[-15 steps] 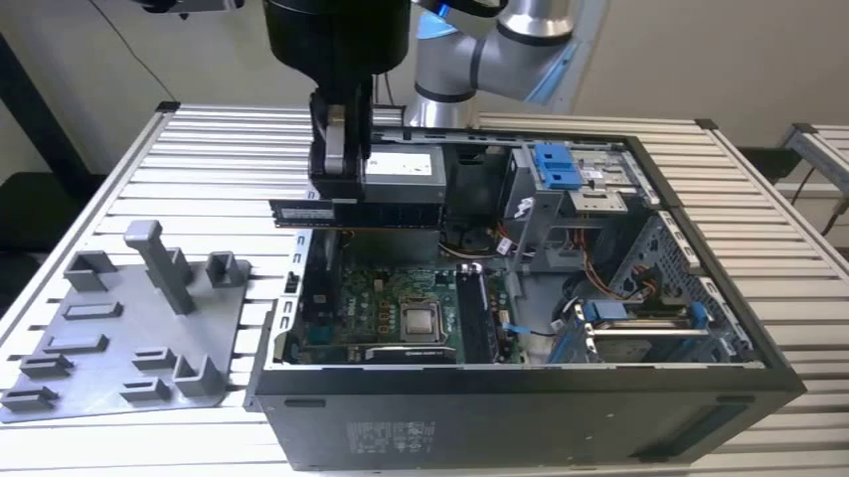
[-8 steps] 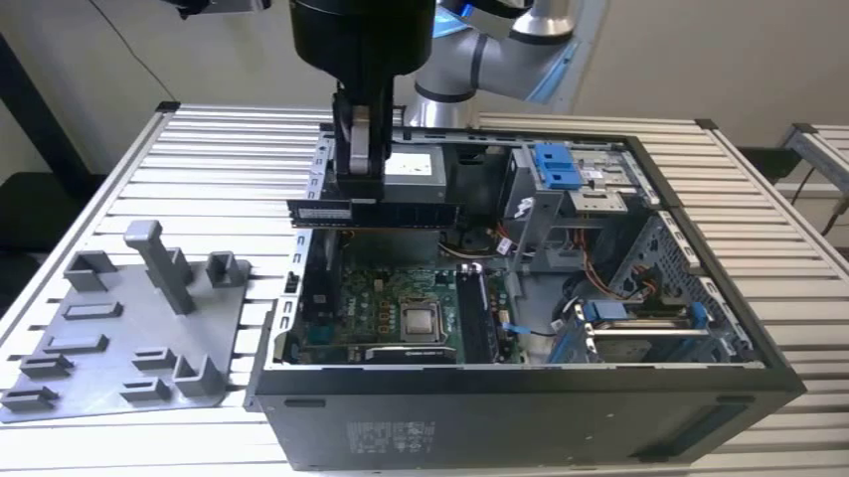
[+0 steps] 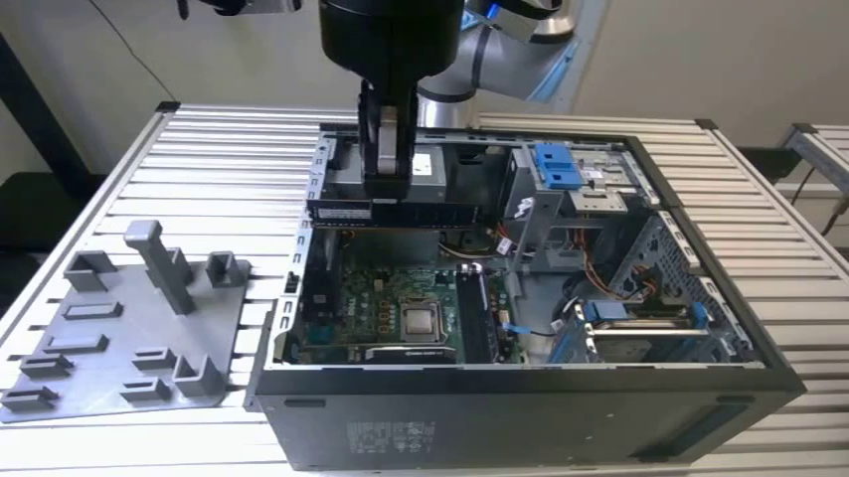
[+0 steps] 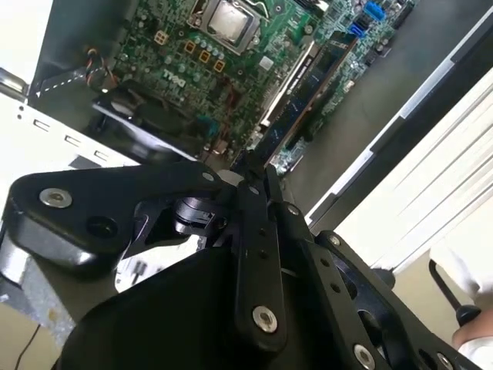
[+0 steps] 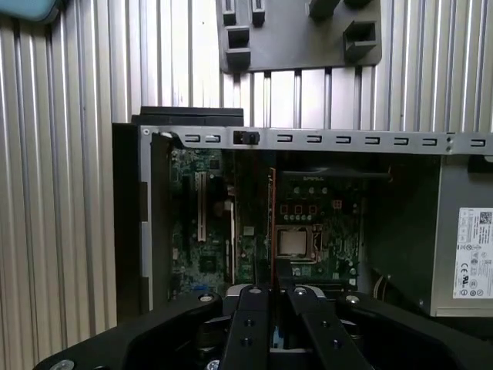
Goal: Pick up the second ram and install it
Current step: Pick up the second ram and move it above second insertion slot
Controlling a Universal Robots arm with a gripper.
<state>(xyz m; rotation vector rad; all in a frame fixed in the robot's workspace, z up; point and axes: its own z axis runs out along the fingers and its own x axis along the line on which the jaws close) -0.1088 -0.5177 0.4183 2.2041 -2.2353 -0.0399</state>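
Above the open computer case (image 3: 531, 407), over its far half in the exterior view, the gripper (image 3: 386, 194) is clenched on the second ram (image 3: 438, 212). It grasps the black strip near mid-length and holds it level, over the motherboard (image 3: 398, 288) inside the case. Outside the case, at the exterior view's left, lies the grey fixture tray (image 3: 119, 358).

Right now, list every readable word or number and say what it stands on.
Only one word clear enough to quote.
Sticker on the power supply: too small.
Label on the second ram: blurred.
Print on the case front: too small.
White mark on the motherboard: a brand logo, "DELL".
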